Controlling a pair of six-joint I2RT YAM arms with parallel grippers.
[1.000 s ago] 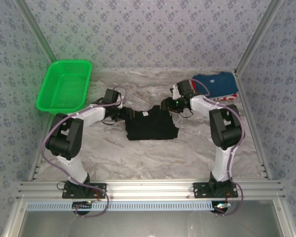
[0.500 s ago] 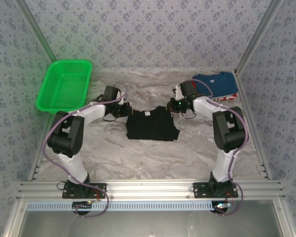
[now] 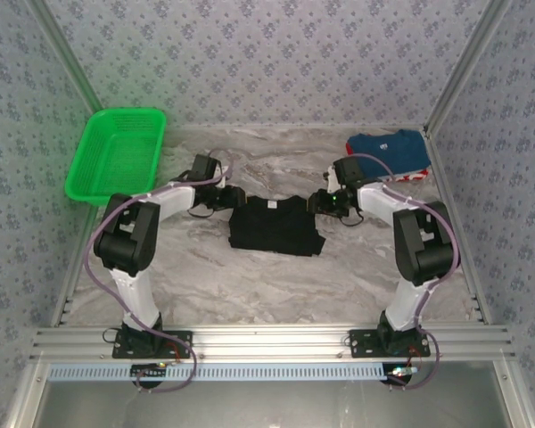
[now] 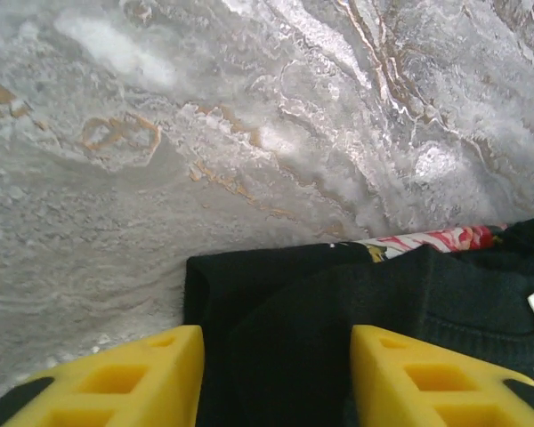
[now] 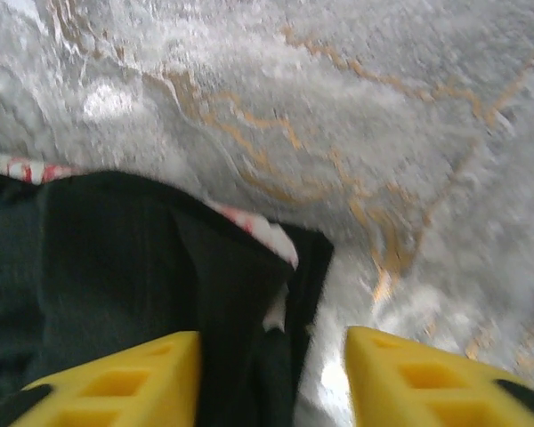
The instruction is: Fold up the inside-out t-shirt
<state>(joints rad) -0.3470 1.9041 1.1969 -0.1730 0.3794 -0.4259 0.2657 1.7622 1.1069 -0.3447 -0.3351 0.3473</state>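
Observation:
The inside-out t-shirt lies folded into a black rectangle in the middle of the marble table. My left gripper sits at its far left corner and my right gripper at its far right corner. In the left wrist view the yellow fingers of my left gripper stand apart over the black fabric, with a strip of colourful print at its edge. My right gripper is open too, straddling the shirt's corner. Nothing is pinched in either.
A green basket stands at the back left. A folded blue shirt with red trim lies at the back right, just behind the right arm. Patterned walls and metal posts close in the table's sides.
Both grippers shut at the shirt's far corners and have opened again. The right wrist has shifted right and a little nearer; the left has edged towards the collar.

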